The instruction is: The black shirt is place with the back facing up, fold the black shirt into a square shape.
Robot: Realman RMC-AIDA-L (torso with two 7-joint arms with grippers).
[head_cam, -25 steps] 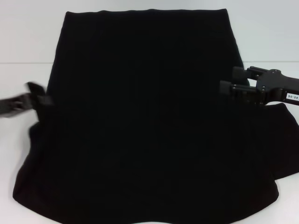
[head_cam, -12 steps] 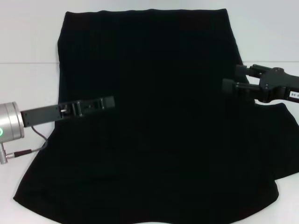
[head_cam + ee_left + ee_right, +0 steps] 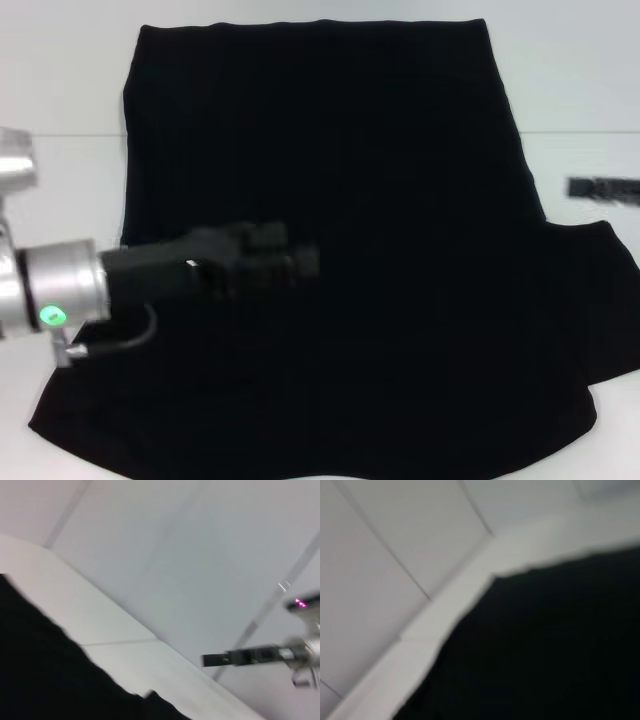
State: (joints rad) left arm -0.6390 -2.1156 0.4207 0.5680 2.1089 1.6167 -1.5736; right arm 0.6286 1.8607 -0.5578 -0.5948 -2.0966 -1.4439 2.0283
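The black shirt (image 3: 380, 150) lies spread flat on the white table (image 3: 60, 90) and fills most of the head view. Its right sleeve (image 3: 605, 300) sticks out at the right; its left side slants outward toward the near hem. My left gripper (image 3: 305, 262) reaches in from the left, well above the shirt's left middle, and is blurred. My right gripper (image 3: 585, 188) shows only as a blurred dark bar at the right edge, off the shirt. The left wrist view shows the shirt (image 3: 40, 675) and the right gripper (image 3: 207, 660) farther off. The right wrist view shows the shirt (image 3: 550, 645).
The table's bare white top (image 3: 100, 620) shows on both sides of the shirt and behind it. A grey panelled wall (image 3: 175, 540) stands behind the table. The shirt's near hem reaches the picture's lower edge.
My left gripper has moved from the shirt's left edge rightward over the shirt, and the left sleeve no longer sticks out. My right gripper has pulled back to the right, off the shirt.
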